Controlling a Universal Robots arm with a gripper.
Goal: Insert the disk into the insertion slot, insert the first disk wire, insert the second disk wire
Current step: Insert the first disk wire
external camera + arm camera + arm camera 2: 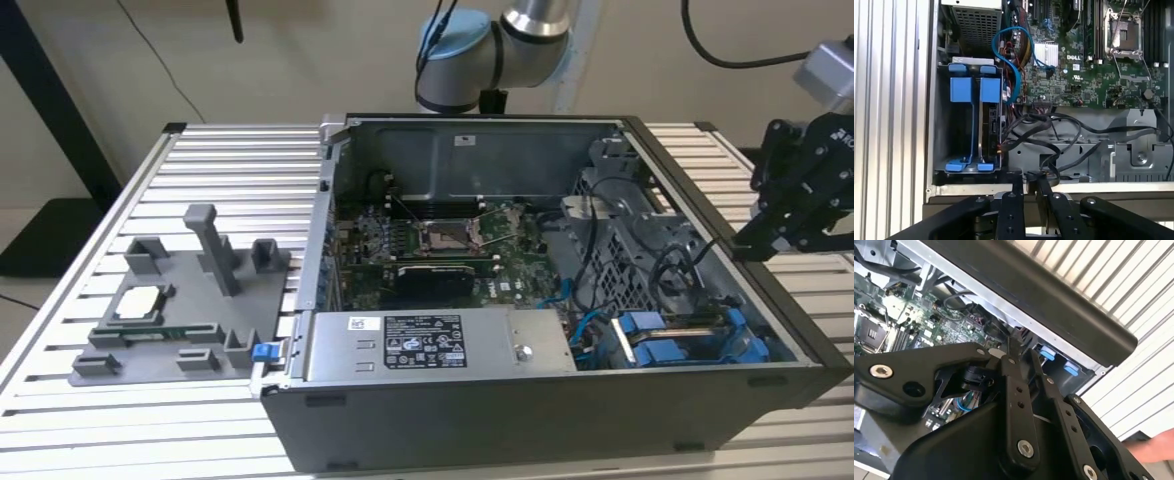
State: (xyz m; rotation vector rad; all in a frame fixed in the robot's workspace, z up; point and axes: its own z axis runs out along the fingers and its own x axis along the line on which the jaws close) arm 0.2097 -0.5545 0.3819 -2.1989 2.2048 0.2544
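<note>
One black gripper (1029, 180) hovers at the rim of the open computer case (534, 420), its two fingers (1018, 187) drawn together. Inside, the rectangular metal insertion slot (954, 135) holds two bright blue plastic carrier frames (961, 90), with the flat disk (989, 125) standing edge-on in one. One blue cable (1015, 55) and several black cables (1064, 125) loop beside the green motherboard (1079, 75).

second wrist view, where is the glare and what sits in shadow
In the second wrist view, bright light washes the slatted table near white, and the gripper is dark in front; in the first wrist view, the insertion slot lies in shade.
</note>
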